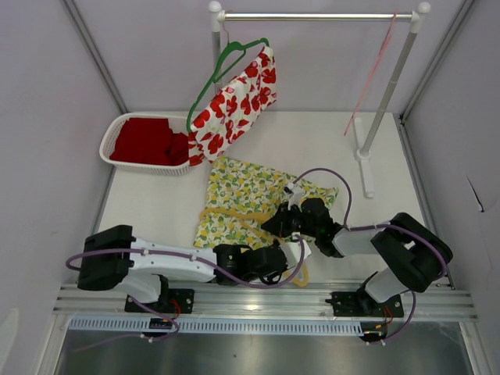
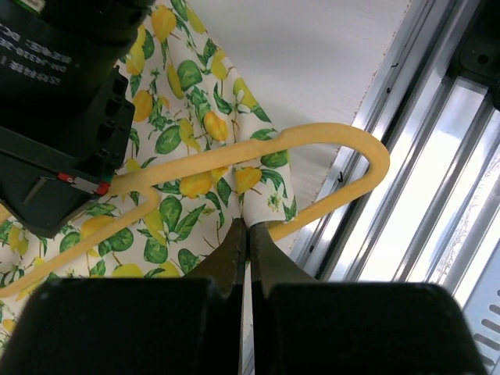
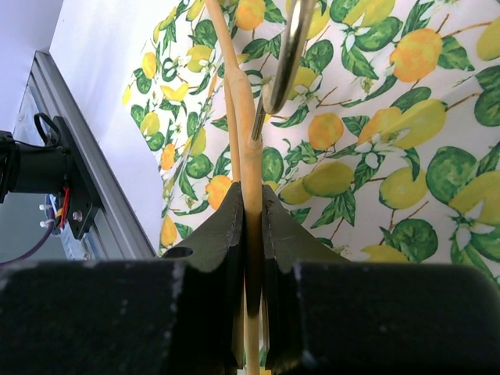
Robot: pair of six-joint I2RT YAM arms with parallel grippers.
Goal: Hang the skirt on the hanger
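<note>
Skirt [image 1: 242, 195]: lemon-print cloth spread flat on the white table [image 1: 312, 141], its near edge close to the arms' mounting rail.
Left gripper [image 2: 248, 234]: jaws pressed together at the skirt's near corner, apparently nipping the cloth edge; how deep the bite goes cannot be told.
Yellow hanger [image 2: 328, 137]: lies across the skirt, and its rounded end juts past the cloth edge toward the mounting rail.
Right gripper [image 3: 250, 207]: clenched on the yellow hanger's bar, just below its metal hook [image 3: 289, 47].
Step in hand: judged to be feeding the hanger's arm into the skirt while the cloth edge is held up.
How to do it well: lift the pinched corner only a little to open a gap, then slide the hanger end along the edge rather than pushing down into the fabric.
Watch for: a thin pinch slipping free, or the hanger dragging and bunching the cloth.
Farther back: a white basket [image 1: 117, 133] with red cloth, and a red floral garment [image 1: 234, 101] on a green hanger.
Clothes rail [image 1: 312, 16]: at the far end, well apart from the skirt.
</note>
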